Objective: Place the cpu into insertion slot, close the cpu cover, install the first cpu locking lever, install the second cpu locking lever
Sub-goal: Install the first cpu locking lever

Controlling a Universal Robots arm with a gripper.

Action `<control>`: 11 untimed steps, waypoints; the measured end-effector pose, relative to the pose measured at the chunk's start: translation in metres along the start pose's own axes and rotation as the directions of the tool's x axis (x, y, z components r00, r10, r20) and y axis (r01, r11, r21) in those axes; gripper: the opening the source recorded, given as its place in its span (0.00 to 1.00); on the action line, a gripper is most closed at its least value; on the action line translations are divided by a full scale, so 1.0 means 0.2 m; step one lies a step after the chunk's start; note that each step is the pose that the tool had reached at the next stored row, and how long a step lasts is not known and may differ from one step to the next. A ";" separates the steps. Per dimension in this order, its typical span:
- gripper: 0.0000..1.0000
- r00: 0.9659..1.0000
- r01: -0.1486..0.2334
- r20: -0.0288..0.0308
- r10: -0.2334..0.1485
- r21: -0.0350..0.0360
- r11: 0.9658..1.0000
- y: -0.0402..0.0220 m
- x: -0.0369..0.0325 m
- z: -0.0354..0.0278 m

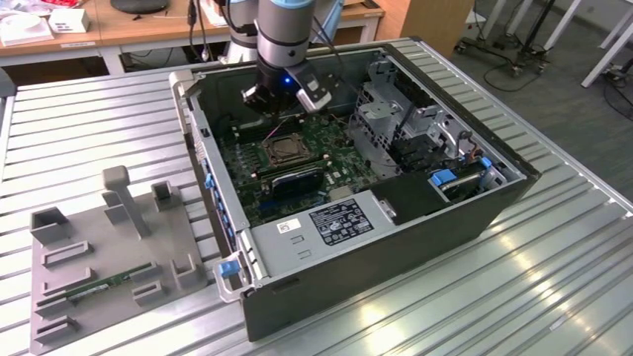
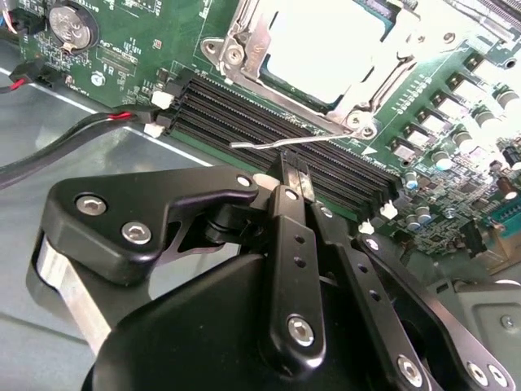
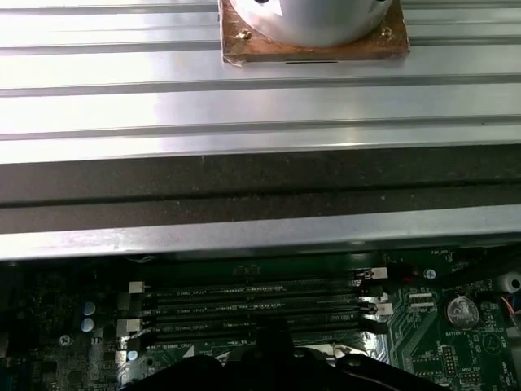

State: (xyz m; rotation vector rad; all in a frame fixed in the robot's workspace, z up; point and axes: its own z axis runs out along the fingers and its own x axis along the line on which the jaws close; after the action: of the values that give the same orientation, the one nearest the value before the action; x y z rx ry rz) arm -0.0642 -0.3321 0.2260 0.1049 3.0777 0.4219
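Gripper [image 2: 295,173]: both fingers are pressed together, and nothing shows between them.

- In the second wrist view its tips sit just beside the insertion slot [image 2: 356,122], over the black memory slots [image 2: 244,114] that run along one side of that slot.
- A thin wire locking lever [image 2: 269,145] runs out from a corner of the slot, passing between the slot and the fingertips. You cannot tell whether the tips touch it.
- The cpu [image 2: 321,45] is seated in the slot. Its pale silvery top shows through the cut-out of the cpu cover [image 2: 244,32], which lies flat over it.
- A coin cell [image 2: 72,24] sits on the green board, well apart from the slot and past the end of the memory slots.

In the exterior view you see the gripper [image 1: 281,113] inside the open computer case [image 1: 396,245], near the slot [image 1: 284,150] and between it and a case wall. The case rests on a ribbed metal table [image 1: 89,126].
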 end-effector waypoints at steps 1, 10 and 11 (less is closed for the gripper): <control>0.11 1.000 0.000 0.000 0.000 0.000 1.000 -0.002 -0.001 0.001; 0.11 1.000 -0.001 -0.003 0.001 0.000 1.000 -0.010 -0.002 0.009; 0.11 1.000 -0.001 -0.003 0.001 0.000 1.000 -0.011 -0.003 0.011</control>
State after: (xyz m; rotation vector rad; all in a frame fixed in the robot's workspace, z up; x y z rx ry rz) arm -0.0637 -0.3336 0.2232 0.1056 3.0806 0.4224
